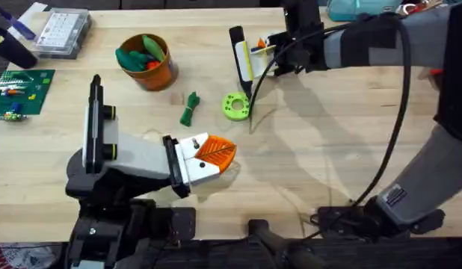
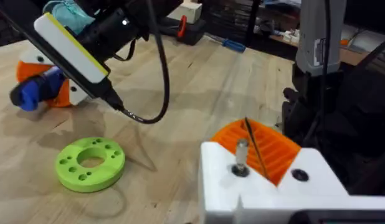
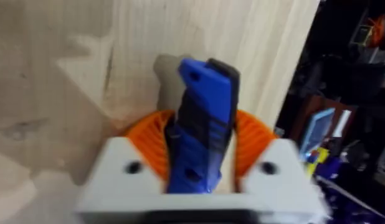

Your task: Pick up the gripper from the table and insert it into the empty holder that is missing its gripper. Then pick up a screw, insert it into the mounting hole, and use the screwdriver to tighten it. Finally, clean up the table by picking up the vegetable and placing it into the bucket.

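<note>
Your left gripper [image 1: 216, 155]: near table front, orange pads together, nothing held. Right gripper [image 3: 199, 134]: clamps screwdriver [image 3: 202, 124] at far edge. Vegetable [image 1: 190, 109]: between bucket [image 1: 147, 61] and green disc [image 1: 235, 106].

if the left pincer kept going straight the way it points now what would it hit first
Probably nothing close by: the left pincer points right across bare table. The lime-green disc and the dark green vegetable lie off to the side of that line, though depth is hard to judge.
</note>
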You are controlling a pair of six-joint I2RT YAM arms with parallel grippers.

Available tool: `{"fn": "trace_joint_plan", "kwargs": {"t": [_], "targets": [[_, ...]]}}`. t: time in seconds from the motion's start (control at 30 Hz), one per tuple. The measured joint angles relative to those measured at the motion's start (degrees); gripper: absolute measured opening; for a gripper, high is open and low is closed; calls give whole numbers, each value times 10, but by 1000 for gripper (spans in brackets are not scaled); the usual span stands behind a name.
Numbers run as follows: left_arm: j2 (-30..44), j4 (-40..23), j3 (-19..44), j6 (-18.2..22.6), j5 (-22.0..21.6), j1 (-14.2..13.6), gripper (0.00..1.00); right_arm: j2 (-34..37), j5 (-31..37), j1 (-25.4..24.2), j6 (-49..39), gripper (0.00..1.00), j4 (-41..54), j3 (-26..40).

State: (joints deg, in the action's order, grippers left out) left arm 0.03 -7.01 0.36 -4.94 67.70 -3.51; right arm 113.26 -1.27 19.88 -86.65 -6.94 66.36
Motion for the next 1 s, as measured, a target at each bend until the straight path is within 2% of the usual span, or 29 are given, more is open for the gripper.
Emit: {"fn": "trace_joint_plan", "kwargs": {"t": [0.1, 0.13, 0.17, 0.4, 0.63, 0.77, 0.87, 1.0], "targets": [[0, 0, 0, 0, 0, 0, 8, -2, 3, 0, 2, 835, -10, 9], [0, 0, 0, 0, 0, 0, 8, -3, 6, 1, 4, 935, -11, 14], [0, 0, 0, 0, 0, 0, 8, -4, 11, 2, 9, 976, -10, 16], [0, 0, 0, 0, 0, 0, 8, -19, 43, 16, 82, 990, 36, 17], [0, 0, 0, 0, 0, 0, 8, -85, 46, 43, 226, 990, 59, 7], [0, 0, 0, 0, 0, 0, 8, -164, 47, 43, 344, 990, 58, 8], [0, 0, 0, 0, 0, 0, 8, -230, 47, 38, 467, 990, 64, 11], [0, 0, 0, 0, 0, 0, 8, -299, 47, 35, 602, 990, 125, 19]]}}
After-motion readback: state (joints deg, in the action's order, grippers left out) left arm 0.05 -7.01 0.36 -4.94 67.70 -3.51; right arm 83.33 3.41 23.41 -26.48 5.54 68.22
